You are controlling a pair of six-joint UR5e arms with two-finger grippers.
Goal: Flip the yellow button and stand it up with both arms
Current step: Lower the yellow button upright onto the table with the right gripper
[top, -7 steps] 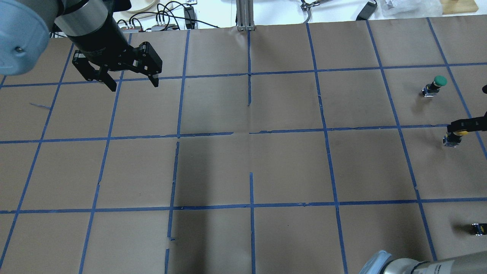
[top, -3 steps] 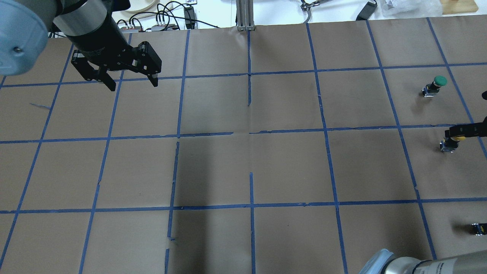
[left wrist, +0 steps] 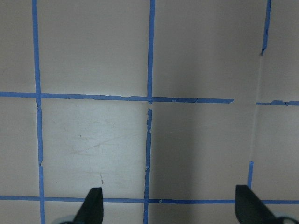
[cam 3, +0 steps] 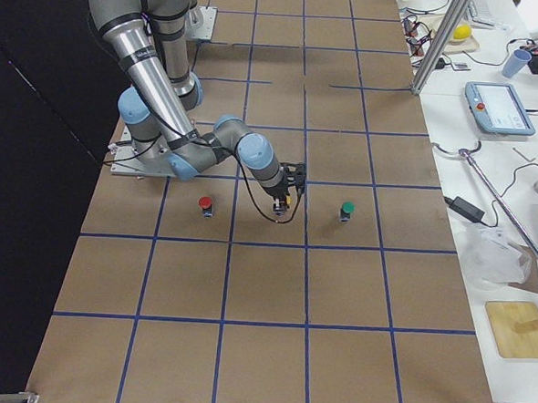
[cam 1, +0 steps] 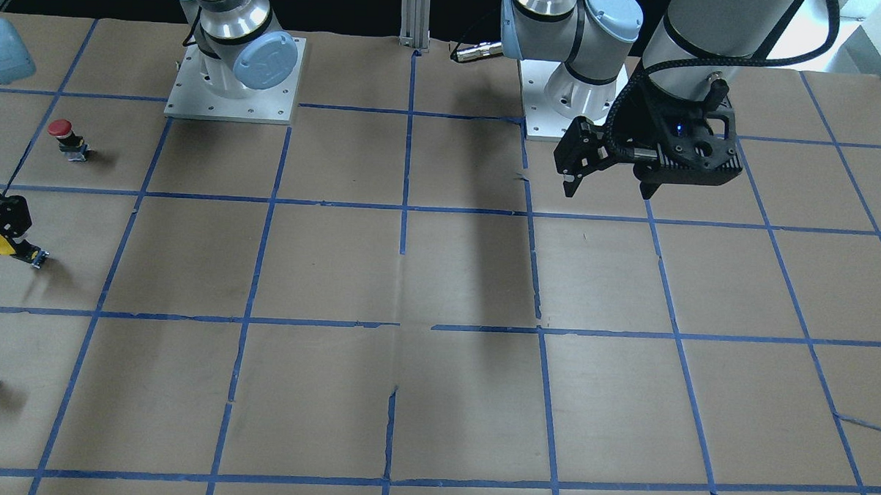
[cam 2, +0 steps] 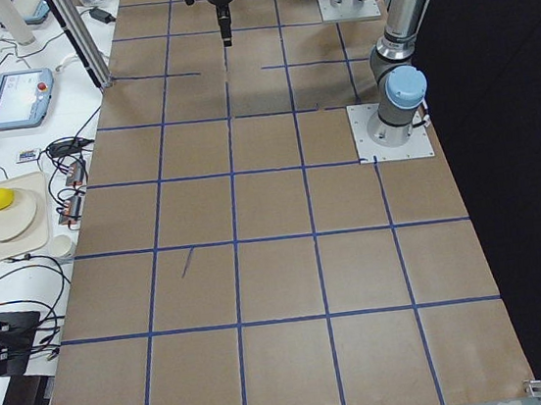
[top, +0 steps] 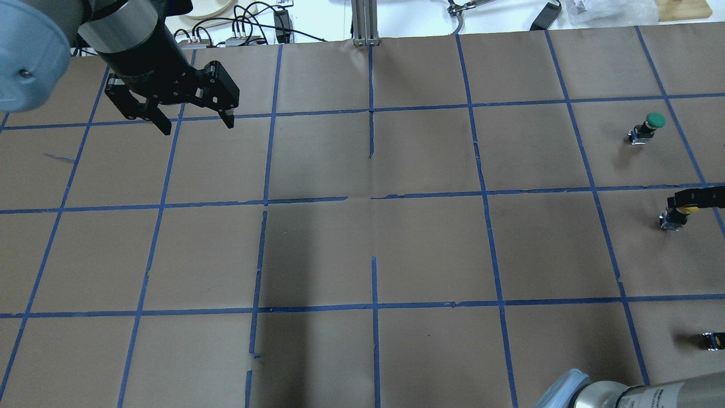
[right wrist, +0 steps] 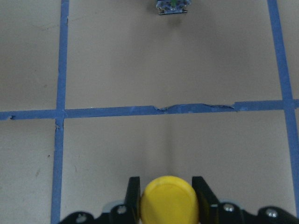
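Observation:
The yellow button (top: 681, 210) is at the table's far right, its cap (right wrist: 168, 203) clamped between my right gripper's fingers (right wrist: 134, 195). It also shows in the front view (cam 1: 2, 245) and the right side view (cam 3: 283, 200). It hangs tilted, and its grey switch body (top: 670, 221) points down close to the paper. My right gripper (top: 692, 198) is shut on it. My left gripper (top: 195, 122) is open and empty, held high over the far left of the table; it also shows in the front view (cam 1: 607, 186) and its wrist view (left wrist: 170, 207).
A green-capped button (top: 648, 126) stands one square farther out from the yellow one. A red-capped button (cam 1: 63, 135) stands nearer the robot base. Only its black body shows at the right edge of the top view, its cap out of frame. Brown paper with a blue tape grid (top: 371, 198) covers the table.
My right gripper has shifted slightly toward the robot with the yellow button in it. My left gripper has barely moved and stays open.

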